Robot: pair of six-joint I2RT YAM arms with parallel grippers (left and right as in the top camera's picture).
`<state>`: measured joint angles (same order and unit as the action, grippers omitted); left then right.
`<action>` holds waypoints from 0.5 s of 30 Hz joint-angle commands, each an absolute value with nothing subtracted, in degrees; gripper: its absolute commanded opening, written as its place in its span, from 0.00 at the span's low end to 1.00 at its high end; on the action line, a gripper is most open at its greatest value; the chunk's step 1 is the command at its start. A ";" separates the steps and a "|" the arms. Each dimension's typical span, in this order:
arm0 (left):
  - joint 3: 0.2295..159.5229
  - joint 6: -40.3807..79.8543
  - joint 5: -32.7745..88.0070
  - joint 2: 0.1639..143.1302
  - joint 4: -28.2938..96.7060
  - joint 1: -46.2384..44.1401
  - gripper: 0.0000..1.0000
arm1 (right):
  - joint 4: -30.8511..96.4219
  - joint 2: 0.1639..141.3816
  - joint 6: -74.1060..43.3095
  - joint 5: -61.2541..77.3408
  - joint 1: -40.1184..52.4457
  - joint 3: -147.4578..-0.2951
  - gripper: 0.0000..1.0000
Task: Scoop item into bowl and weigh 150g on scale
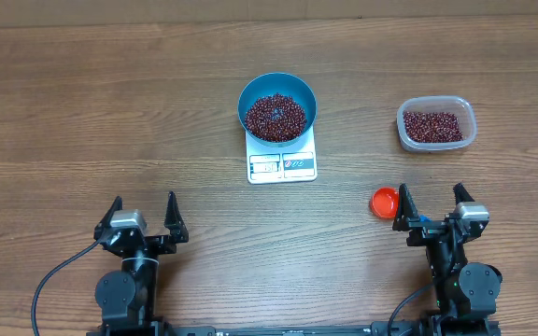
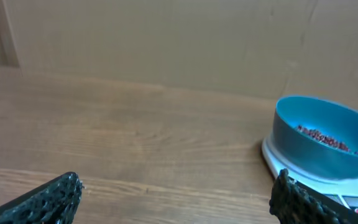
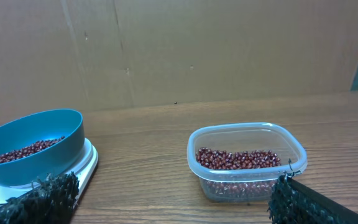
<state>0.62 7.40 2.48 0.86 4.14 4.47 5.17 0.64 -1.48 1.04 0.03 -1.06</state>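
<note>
Beans (image 1: pixel 276 116) are lying in the bowl (image 1: pixel 247 93), itself sitting on the scale (image 1: pixel 282 166), forward-right of the left gripper (image 1: pixel 144 203) and forward-left of the right gripper (image 1: pixel 430 194). Both are hovering with jaws spread wide, gripping nothing. A red cup (image 1: pixel 383 201), likely the scoop, is lying just beside the right gripper's left finger. A careless reach is risking knocking it away, nudging the bowl off the scale, or overshooting the weight, the display being unreadable.
</note>
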 commanded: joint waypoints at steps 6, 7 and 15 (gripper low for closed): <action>0.27 4.91 1.04 0.16 4.45 3.70 1.00 | 4.84 0.34 -1.41 0.49 -0.19 -0.45 1.00; 0.27 4.93 1.04 0.16 4.45 3.70 1.00 | 4.84 0.34 -1.41 0.49 -0.19 -0.45 1.00; 0.27 4.93 1.04 0.21 4.45 4.14 1.00 | 4.84 0.34 -1.41 0.49 -0.19 -0.45 1.00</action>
<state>0.62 5.82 1.61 0.86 4.47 4.10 5.17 0.64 -1.50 1.04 0.03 -1.06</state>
